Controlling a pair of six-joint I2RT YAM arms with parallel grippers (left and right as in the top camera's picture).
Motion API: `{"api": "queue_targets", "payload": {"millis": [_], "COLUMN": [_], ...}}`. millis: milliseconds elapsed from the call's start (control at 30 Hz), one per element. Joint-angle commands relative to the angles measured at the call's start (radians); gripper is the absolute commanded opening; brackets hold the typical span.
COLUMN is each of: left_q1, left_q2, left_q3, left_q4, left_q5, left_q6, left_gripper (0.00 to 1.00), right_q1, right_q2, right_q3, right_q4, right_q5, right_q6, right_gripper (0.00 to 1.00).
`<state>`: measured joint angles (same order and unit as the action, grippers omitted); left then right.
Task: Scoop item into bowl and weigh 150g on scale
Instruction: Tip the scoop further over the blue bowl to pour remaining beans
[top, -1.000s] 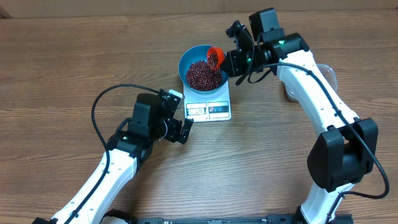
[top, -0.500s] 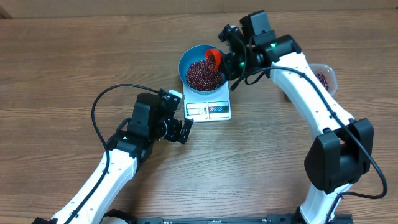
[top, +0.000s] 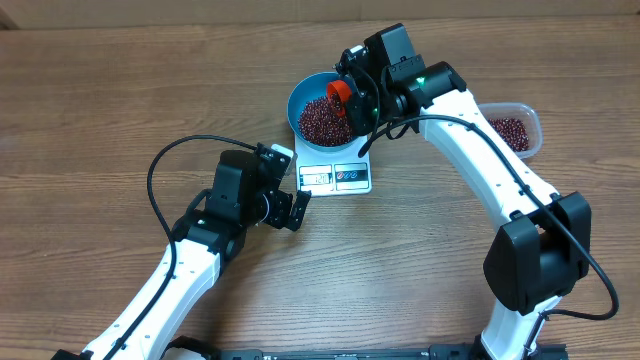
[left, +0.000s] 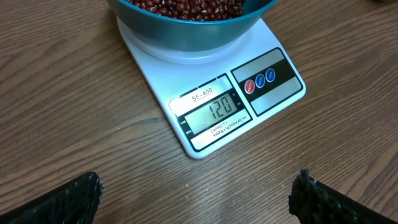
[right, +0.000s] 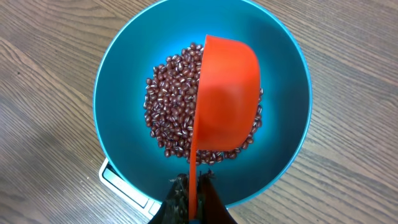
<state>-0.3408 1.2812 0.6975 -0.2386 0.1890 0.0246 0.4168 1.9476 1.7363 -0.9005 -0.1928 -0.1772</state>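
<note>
The beans (right: 168, 106) lie heaped in the blue bowl (right: 124, 68), which sits on the white scale (left: 161, 74). Its display (left: 214, 109) reads 120, so the load is short of the target. The right jaws are clamped on the thin handle of an orange scoop (right: 227, 102), which is tipped over inside the bowl above the heap. The left jaws are spread wide and hold nothing, low over the worktop (top: 100, 100) just in front of the scale. More beans wait in the clear tub (top: 536, 130), well off to the right. The main risk is overshooting, since a full scoop would likely carry the reading past the mark. The scoop could also lean on the bowl's rim, which would falsify the reading or nudge the bowl off the scale. A tilted scoop could spill beans on the way over from the tub.
</note>
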Motion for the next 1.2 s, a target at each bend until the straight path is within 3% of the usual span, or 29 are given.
{"api": "queue_targets", "payload": {"millis": [0, 1167], "left_q1": [-0.002, -0.002], "left_q2": [0.006, 0.006], "left_q3": [-0.004, -0.004], "left_q4": [0.004, 0.004], "left_q5": [-0.006, -0.006], "left_q6": [-0.01, -0.01], "left_gripper": [1.0, 1.0], "right_q1": [0.0, -0.001], "right_q2": [-0.046, -0.046], "right_q3": [0.04, 0.04], "right_q4": [0.01, 0.027], "right_q5": [0.018, 0.069], "right_q6": [-0.039, -0.143], "right_gripper": [0.04, 0.04]}}
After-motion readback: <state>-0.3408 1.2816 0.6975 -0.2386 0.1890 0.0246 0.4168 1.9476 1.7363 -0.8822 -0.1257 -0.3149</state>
